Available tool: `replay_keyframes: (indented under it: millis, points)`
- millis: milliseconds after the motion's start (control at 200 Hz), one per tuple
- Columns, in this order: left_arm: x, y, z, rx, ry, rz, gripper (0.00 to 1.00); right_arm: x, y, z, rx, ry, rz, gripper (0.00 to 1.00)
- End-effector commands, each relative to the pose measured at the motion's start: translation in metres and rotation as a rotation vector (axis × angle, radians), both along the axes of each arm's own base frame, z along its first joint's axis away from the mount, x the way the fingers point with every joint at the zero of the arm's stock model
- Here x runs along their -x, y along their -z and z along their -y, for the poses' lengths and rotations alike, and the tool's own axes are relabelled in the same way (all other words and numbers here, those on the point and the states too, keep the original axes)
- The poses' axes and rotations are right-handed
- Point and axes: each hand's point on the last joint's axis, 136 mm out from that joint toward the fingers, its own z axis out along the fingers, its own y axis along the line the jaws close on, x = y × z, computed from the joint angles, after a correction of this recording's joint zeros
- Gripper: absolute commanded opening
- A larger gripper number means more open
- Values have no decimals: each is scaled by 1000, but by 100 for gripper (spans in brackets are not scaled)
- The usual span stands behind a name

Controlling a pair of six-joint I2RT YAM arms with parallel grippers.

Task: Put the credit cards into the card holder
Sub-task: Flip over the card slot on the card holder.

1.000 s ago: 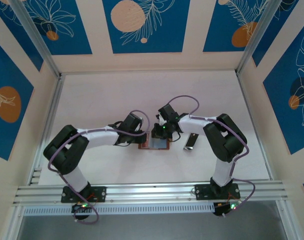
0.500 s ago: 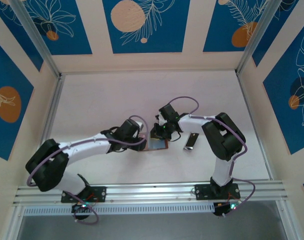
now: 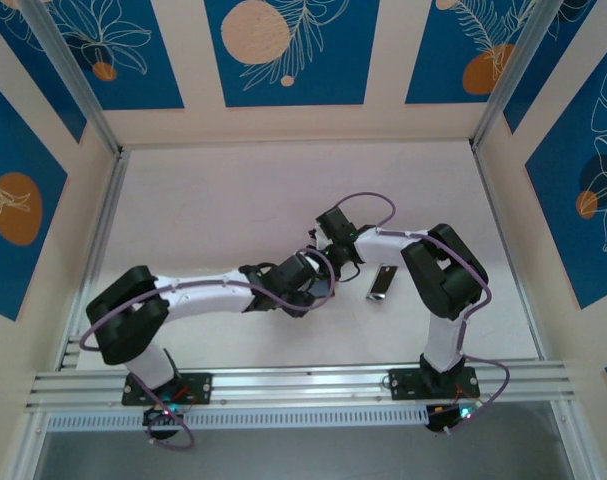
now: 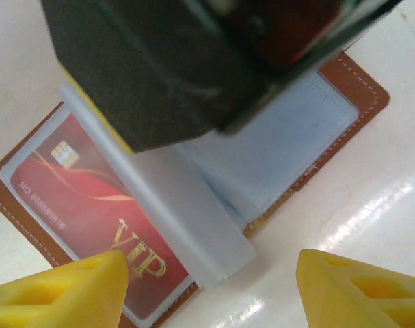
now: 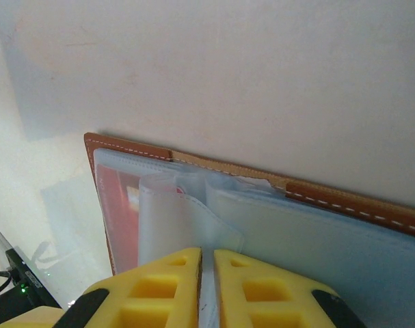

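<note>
One red card (image 4: 91,205) inside open card holder (image 4: 361,87)

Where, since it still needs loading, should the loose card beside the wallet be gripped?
Probably across its long edges, coming straight down: the loose card lies flat on the table, apart from the card holder, its short width easiest to span.

Card (image 4: 91,198) inside card holder (image 4: 361,89) — second card (image 3: 381,283) to right.
</note>
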Motion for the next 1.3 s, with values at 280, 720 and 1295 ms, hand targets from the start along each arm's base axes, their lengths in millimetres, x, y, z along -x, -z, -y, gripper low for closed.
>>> replay_keyframes:
  millis: [280, 720, 1295]
  points:
    - [-23, 6, -27, -242, -88, 161, 63, 12, 14, 8, 51, -12, -68, 18]
    - [-27, 9, -44, -283, -184, 197, 51, 15, 1, 11, 1, -37, -44, 35]
    - [-37, 15, -66, -279, -310, 145, 32, 15, -7, 19, -22, -38, -27, 41]
